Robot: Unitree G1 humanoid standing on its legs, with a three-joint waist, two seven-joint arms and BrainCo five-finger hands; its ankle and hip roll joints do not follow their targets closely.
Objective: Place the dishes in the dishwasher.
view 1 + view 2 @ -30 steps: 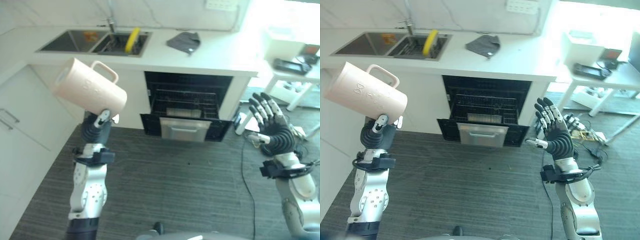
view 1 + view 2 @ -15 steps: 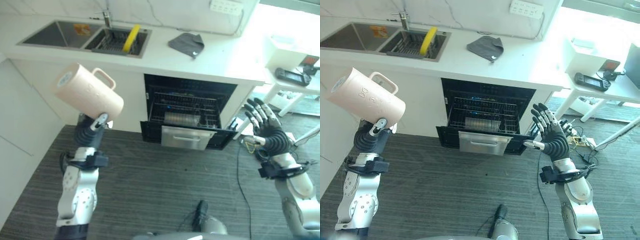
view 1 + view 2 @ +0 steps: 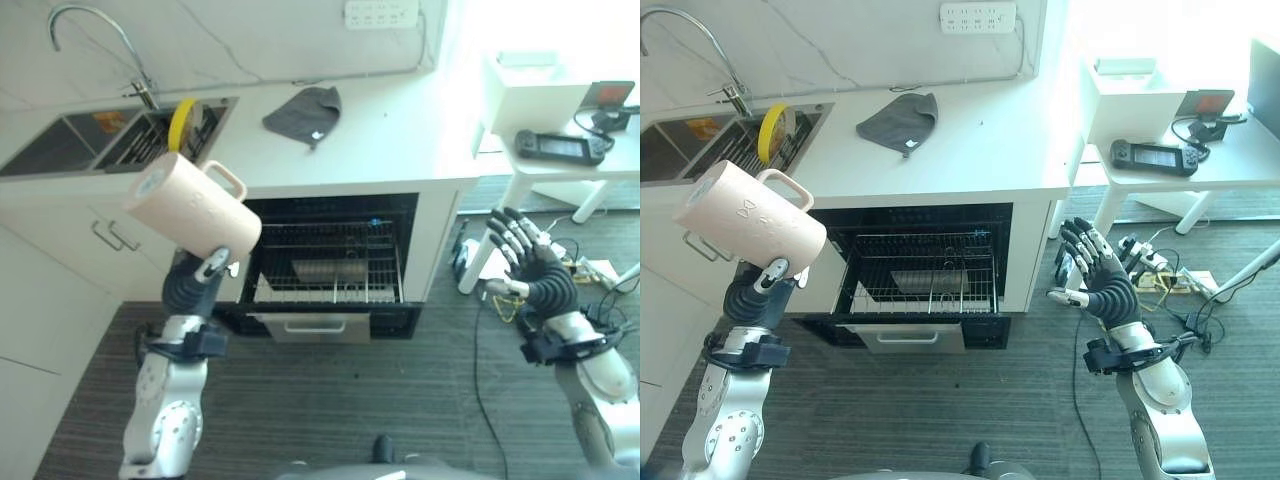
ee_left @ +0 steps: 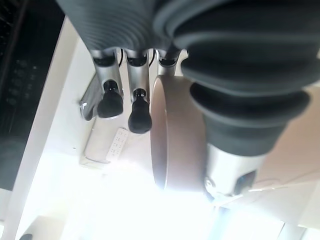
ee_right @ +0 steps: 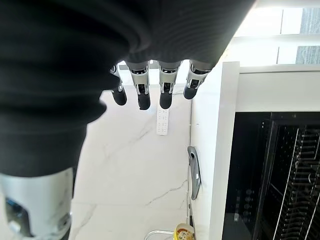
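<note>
A pale pink mug (image 3: 190, 202) with a handle is held tilted in the air by my left hand (image 3: 193, 285), whose fingers are curled around its rim end; the wrist view shows the mug's open rim between fingers and thumb. It hangs left of the open dishwasher (image 3: 330, 260), whose wire rack (image 3: 925, 272) is slid out with a glass dish lying in it. My right hand (image 3: 535, 280) is raised at the right with fingers spread and nothing in it. A yellow plate (image 3: 181, 116) stands in the sink rack.
The white counter (image 3: 380, 140) carries a grey cloth (image 3: 303, 108) and a double sink with tap (image 3: 90, 140). A white side table (image 3: 590, 150) with a black controller stands at the right, cables on the floor under it. White cabinets line the left.
The whole picture has shifted: the camera turned, so the dishwasher and counter now sit more centred and closer. The mug stays held in my left hand; the right hand stays open.
</note>
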